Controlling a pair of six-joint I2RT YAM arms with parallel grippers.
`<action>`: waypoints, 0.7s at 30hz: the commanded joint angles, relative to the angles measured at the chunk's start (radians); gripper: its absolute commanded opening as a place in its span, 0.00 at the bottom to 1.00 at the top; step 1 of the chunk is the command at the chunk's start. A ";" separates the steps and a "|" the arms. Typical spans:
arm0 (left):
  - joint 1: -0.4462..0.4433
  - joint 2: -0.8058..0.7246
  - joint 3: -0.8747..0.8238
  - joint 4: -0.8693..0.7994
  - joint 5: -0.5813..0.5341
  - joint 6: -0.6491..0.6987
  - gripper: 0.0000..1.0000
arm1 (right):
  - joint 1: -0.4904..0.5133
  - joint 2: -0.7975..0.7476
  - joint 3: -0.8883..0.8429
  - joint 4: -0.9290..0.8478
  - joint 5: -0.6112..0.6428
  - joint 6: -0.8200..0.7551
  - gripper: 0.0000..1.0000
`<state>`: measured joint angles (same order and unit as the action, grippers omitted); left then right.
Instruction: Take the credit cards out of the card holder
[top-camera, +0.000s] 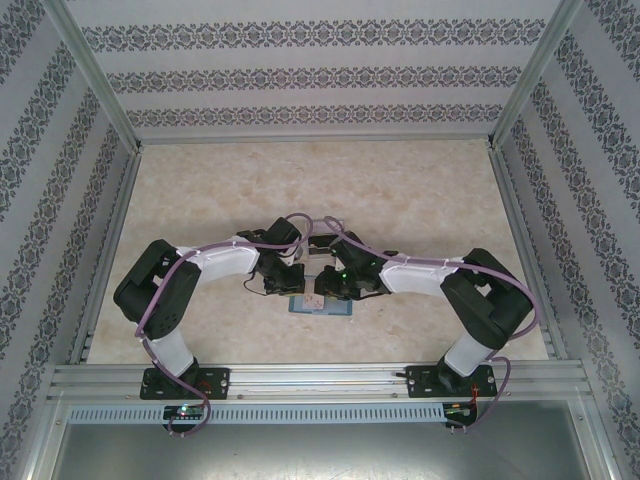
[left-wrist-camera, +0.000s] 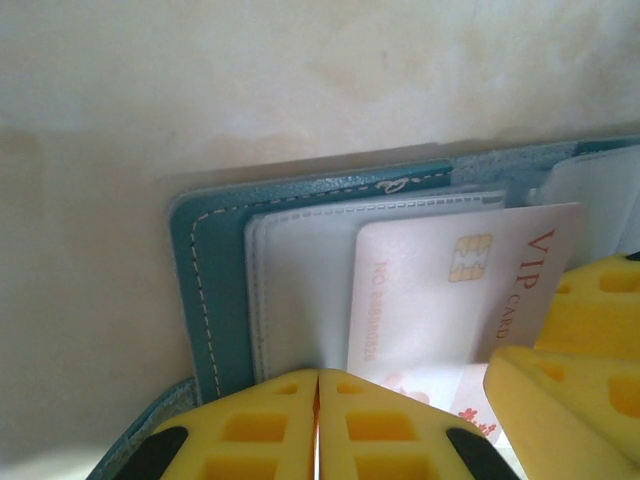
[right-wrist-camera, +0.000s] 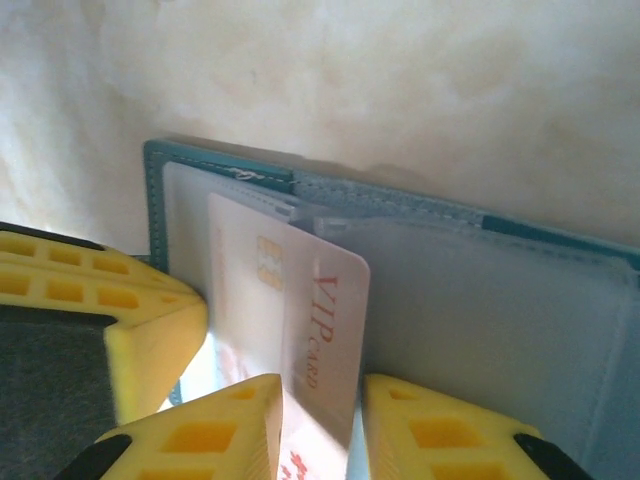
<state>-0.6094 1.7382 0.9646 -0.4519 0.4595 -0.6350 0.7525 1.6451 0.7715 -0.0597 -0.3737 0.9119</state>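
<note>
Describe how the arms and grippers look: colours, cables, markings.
Left arm and right arm: black joints, white link shells, black bases, a lilac cable looped along each. Left gripper and right gripper: yellow block fingers with rectangular recesses and black patches near the base.

Black-and-white arms (top-camera: 220, 262), seemingly purple cables (top-camera: 150, 318), yellow fingers (left-wrist-camera: 270, 430).
</note>
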 joint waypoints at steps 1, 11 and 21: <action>-0.009 0.040 -0.029 -0.047 -0.061 0.013 0.09 | -0.010 -0.027 -0.035 0.118 -0.046 0.040 0.26; -0.009 0.037 -0.031 -0.052 -0.064 0.015 0.09 | -0.018 0.044 -0.082 0.239 -0.074 0.085 0.17; -0.009 0.038 -0.030 -0.069 -0.086 0.017 0.09 | -0.036 0.012 -0.134 0.262 -0.059 0.094 0.12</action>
<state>-0.6090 1.7382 0.9646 -0.4526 0.4587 -0.6350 0.7216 1.6642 0.6621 0.1780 -0.4557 0.9974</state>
